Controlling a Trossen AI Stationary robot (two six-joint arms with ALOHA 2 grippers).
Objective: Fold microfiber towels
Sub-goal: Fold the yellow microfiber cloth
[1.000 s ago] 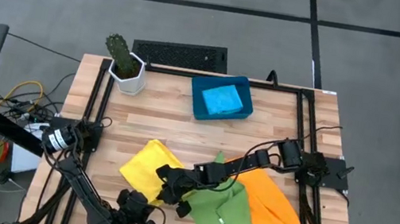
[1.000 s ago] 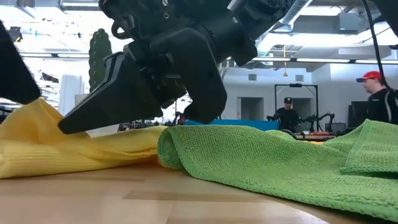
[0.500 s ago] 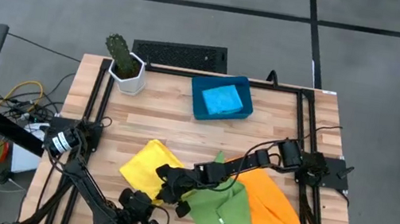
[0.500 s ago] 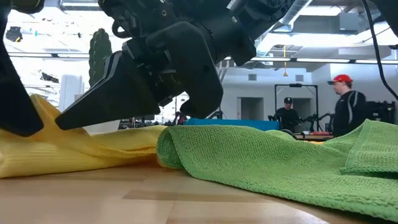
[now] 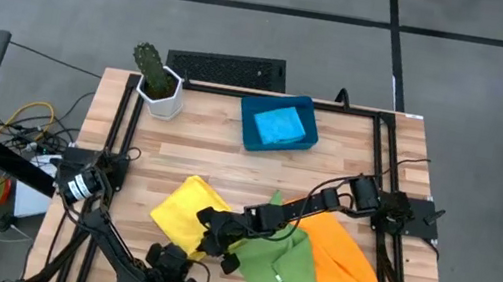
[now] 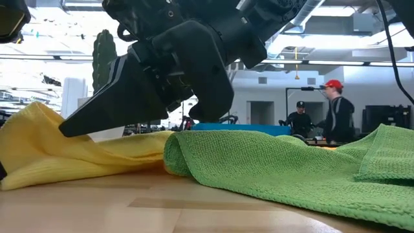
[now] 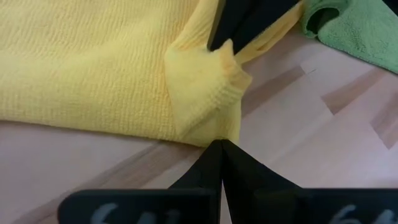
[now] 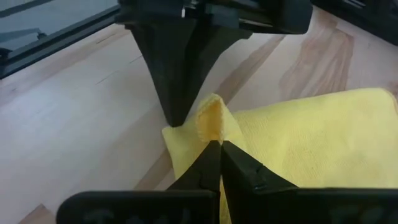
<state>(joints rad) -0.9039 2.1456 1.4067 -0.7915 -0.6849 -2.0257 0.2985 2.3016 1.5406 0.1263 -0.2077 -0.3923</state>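
Observation:
The yellow towel point(image 5: 185, 211) lies crumpled at the table's near left. Both grippers meet at its near corner. My left gripper point(image 7: 222, 144) is shut at that corner and comes from the near edge point(image 5: 182, 258). My right gripper point(image 8: 214, 147) is shut on the towel just beside it point(image 5: 213, 244). The green towel point(image 5: 282, 267) lies to the right, its rolled edge against the yellow one point(image 6: 174, 155). The orange towel point(image 5: 346, 262) lies partly under it. The light blue towel point(image 5: 282, 124) lies folded in the tray. My left gripper only touches the yellow towel's very corner point(image 7: 225, 129) with its fingertips. It slants down from the table's near side. The corner bulges up just beyond the tips, and the rest of the towel lies on the table. My right gripper pinches a raised ridge of the yellow towel point(image 8: 211, 118) next to that corner, between its two fingers. The fingers slant down from the right point(image 6: 68, 128). The fold stands up between them, and the towel around it rests on the table.
A dark-blue tray point(image 5: 250, 139) stands at the far middle. A potted cactus point(image 5: 158, 81) stands at the far left corner, and a black grille point(image 5: 226, 68) lies beyond the far edge. Bare wood point(image 5: 217, 166) lies between tray and towels. People stand in the room behind point(image 6: 333, 113).
My left gripper has come down a little toward the table. In the low view it has left the place in front of the yellow towel's raised left end. My right gripper and the towels have kept still.

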